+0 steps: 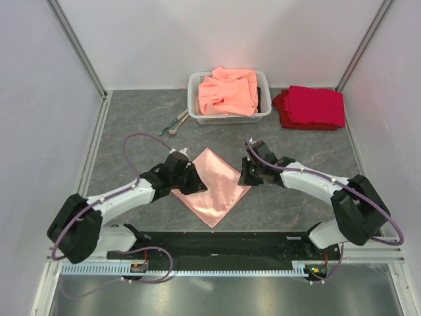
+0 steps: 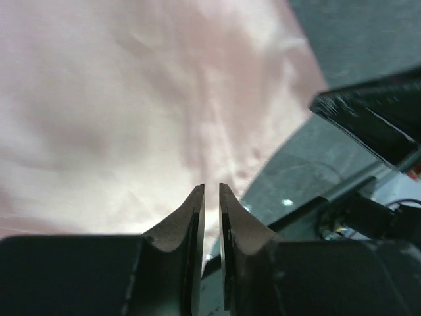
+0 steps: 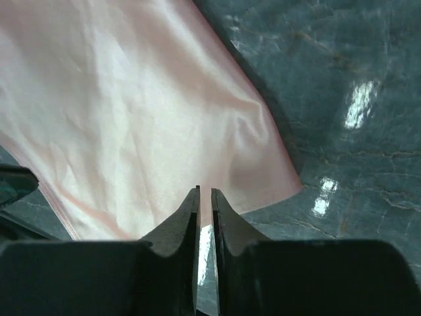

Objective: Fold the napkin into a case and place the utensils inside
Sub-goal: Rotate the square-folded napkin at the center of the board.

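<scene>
A thin, pale-pink square cloth napkin (image 1: 214, 189) is lying flat in the middle of the overhead frame. It is turned like a diamond on the dark grey marbled table (image 1: 131, 125), with one point aiming down at the arm bases. The two arms are reaching in from the lower left and lower right, one on each side of it. The left gripper (image 2: 212, 192) is sitting over the napkin's middle and the right gripper (image 3: 204, 192) at its right corner.

In the left wrist view the two dark fingers (image 2: 191, 220) are standing almost pressed together, with only a thin bright slit between them. Pink cloth is filling the upper left of that frame. I can't tell whether any cloth is caught in the slit.

The right wrist view is showing much the same. The fingers (image 3: 187, 217) are nearly touching, and their tips are sitting over the napkin's near edge. The napkin's corner is lying flat on the table just to the right of them. Here too, I can't tell whether they are pinching cloth.

At the upper middle of the overhead frame, a white slotted plastic basket (image 1: 193, 99) is holding a heap of orange-salmon cloths (image 1: 229, 92). A stack of deep red folded cloths (image 1: 312, 106) is lying just to its right. The slim utensils (image 1: 176, 122), a silvery spoon and teal-green-handled pieces, are lying on the table just left of the basket. They are well apart from the napkin and both grippers.
</scene>
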